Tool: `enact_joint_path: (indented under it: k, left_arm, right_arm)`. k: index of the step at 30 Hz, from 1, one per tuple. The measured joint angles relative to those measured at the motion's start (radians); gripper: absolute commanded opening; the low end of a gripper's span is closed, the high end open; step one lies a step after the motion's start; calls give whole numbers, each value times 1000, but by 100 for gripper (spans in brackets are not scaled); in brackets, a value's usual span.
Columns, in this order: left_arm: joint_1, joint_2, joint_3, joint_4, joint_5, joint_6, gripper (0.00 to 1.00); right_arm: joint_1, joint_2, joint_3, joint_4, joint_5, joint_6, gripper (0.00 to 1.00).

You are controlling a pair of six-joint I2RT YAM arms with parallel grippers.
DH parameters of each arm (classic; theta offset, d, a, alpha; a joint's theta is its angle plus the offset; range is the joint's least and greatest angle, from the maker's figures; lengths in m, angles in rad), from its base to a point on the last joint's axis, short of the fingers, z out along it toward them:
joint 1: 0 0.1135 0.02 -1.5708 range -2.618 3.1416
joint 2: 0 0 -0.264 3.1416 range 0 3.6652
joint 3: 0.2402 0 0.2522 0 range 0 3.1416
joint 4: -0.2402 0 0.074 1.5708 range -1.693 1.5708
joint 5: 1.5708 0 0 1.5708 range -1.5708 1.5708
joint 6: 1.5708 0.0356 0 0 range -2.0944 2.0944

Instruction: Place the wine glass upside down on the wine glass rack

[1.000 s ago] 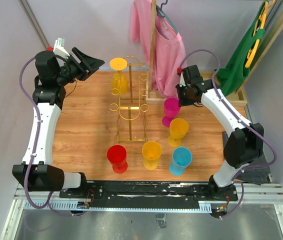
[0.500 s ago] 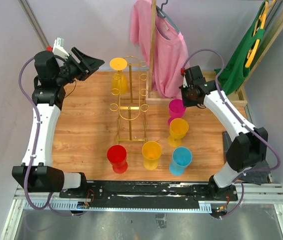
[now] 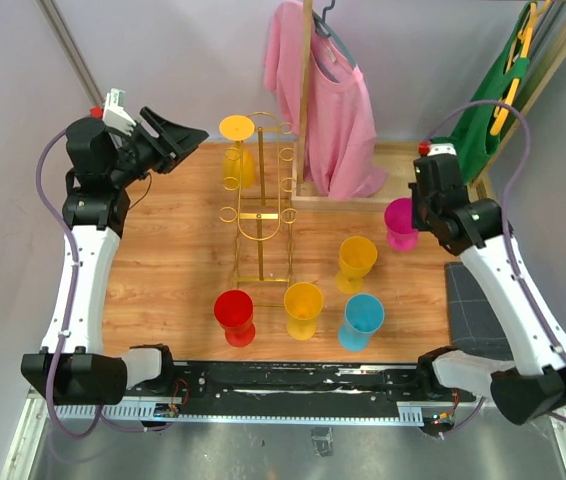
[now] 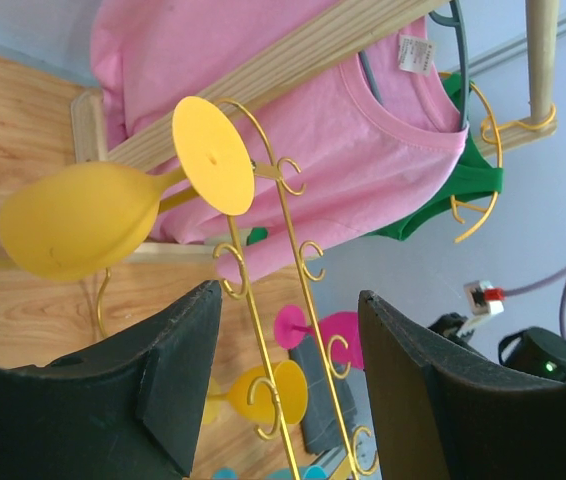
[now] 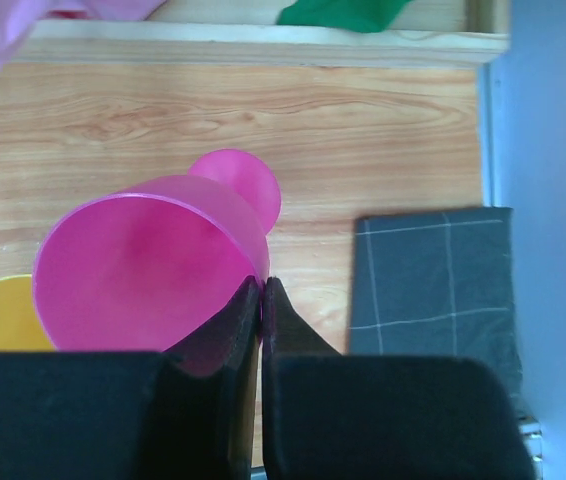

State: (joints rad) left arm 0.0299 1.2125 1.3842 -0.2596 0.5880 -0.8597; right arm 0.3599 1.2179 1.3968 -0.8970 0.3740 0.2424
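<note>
The right gripper (image 5: 261, 287) is clenched on the rim of the magenta wine glass (image 5: 143, 262). Its two black fingers are pressed together with the thin wall of the bowl between them. In the right wrist view the open mouth of the glass faces the camera and its round foot lies beyond the bowl, so the glass is tilted, not upright. It is held well to the right of the wine glass rack (image 3: 261, 205) and seems to be off the wooden table (image 3: 163, 260), but I cannot tell this for sure.

The left gripper (image 3: 177, 134) hangs just to the left of the top of the rack. Its jaws stand apart and there is nothing between them.

One yellow wine glass (image 4: 75, 217) already hangs upside down on the upper left side of the rack, foot up and bowl down.

Four more glasses stand upright on the table – a red one (image 3: 233, 316) and a yellow one (image 3: 303, 308) in front of the base of the rack, and a blue one (image 3: 363, 320) and an orange-yellow one (image 3: 356, 262) to its front right.

Behind the rack, to its right, a pink shirt (image 3: 330, 110) hangs on a wooden stand. A dark checked mat (image 5: 433, 285) lies far right of the rack, beside the table edge.
</note>
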Motion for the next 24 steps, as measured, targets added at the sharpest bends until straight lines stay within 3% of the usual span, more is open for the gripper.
enact_joint_path:
  k: [12,18,24]
  left_arm:
    - [0,-65,-18,34,24,-46,62]
    - [0,-101,-52,84,49,-93,62]
    - [0,-104,-84,159,75,-179,62]
  right_arm:
    - [21,-338,49,-9,109,37,1]
    - [22,-373,176,142,-24,34,1]
    - [22,-356,196,405,-308,94,1]
